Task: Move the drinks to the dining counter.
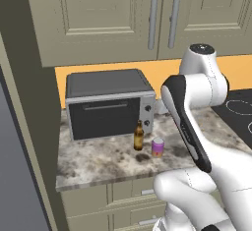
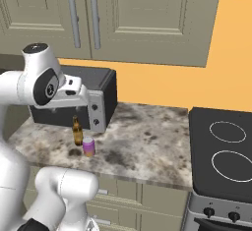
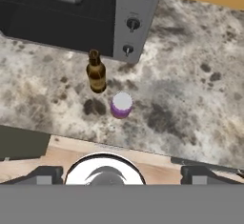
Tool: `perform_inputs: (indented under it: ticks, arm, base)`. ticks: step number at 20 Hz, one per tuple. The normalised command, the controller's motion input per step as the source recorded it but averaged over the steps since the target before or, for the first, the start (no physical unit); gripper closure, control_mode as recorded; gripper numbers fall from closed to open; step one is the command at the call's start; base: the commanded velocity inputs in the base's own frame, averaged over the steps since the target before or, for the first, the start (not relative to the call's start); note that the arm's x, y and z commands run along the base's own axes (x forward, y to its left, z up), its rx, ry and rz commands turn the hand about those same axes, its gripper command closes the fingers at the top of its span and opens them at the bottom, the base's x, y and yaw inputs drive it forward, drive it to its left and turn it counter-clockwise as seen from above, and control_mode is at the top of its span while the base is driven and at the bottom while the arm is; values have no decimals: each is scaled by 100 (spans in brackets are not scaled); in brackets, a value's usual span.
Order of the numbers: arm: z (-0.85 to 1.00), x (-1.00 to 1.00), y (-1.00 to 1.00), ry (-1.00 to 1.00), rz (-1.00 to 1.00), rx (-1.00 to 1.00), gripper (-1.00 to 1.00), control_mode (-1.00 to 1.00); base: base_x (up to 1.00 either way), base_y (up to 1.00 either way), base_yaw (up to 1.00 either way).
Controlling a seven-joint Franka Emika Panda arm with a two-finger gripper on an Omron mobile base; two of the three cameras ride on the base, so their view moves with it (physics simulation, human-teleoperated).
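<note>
Two drinks stand upright side by side on a marbled stone counter, just in front of a black toaster oven. The brown glass bottle is nearer the oven. The purple-pink can stands beside it, closer to the counter's front edge. My gripper hovers above the front edge and looks down on both. It is open, its fingertips far apart with nothing between them, clear of the drinks. The dining counter is out of view.
The toaster oven fills the back left of the counter. A black stovetop lies to the right. Beige cabinets hang overhead, with drawers under the counter. A tall dark panel bounds the left.
</note>
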Motion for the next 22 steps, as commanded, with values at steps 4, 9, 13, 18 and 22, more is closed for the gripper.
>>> perform_inputs:
  ticks: [4, 9, 13, 18, 22]
  arm:
    - [-9, -38, 0, 2, 4, 0, -100, -100]
    - [-22, -15, 0, 5, 4, 0, -100, -100]
    - [-33, -1, 0, 7, 4, 0, -100, -100]
    - [-32, 0, 0, 4, 6, 0, -100, -100]
    - [-25, 1, 0, 4, 8, 0, -100, -100]
  base:
    - [0, 0, 0]
    - [0, 0, 0]
    - [0, 0, 0]
    - [0, 0, 0]
    - [0, 0, 0]
